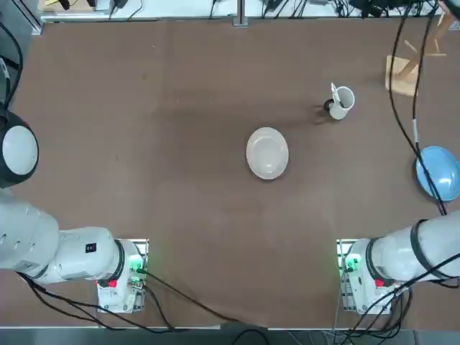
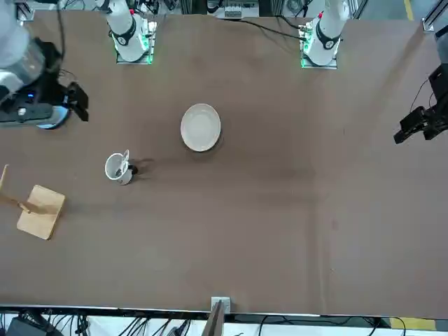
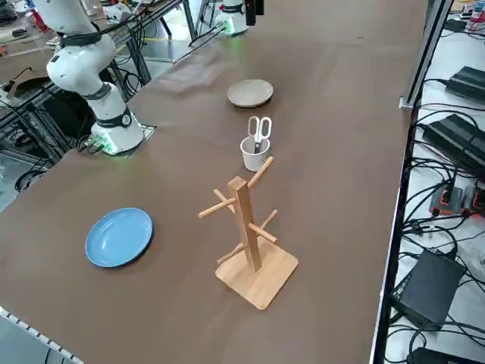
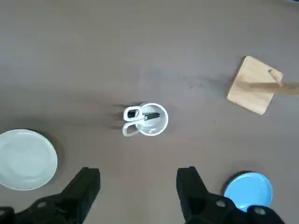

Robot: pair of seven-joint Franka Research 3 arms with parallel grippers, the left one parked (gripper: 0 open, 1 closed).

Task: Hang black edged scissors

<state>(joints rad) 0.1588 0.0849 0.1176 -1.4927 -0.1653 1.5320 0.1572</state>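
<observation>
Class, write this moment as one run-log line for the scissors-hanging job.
stage: approach | right gripper: open, high above table, empty | black edged scissors: standing in white mug | wooden rack: pegs bare

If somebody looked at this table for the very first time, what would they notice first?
Probably the black edged scissors standing handles-up in a white mug right of the table's middle, with a wooden peg rack standing beyond it near the table's right edge. Then the two plates: a blue plate at the right edge and a white plate in the middle. The right gripper hangs open high above the table, holding nothing.
</observation>
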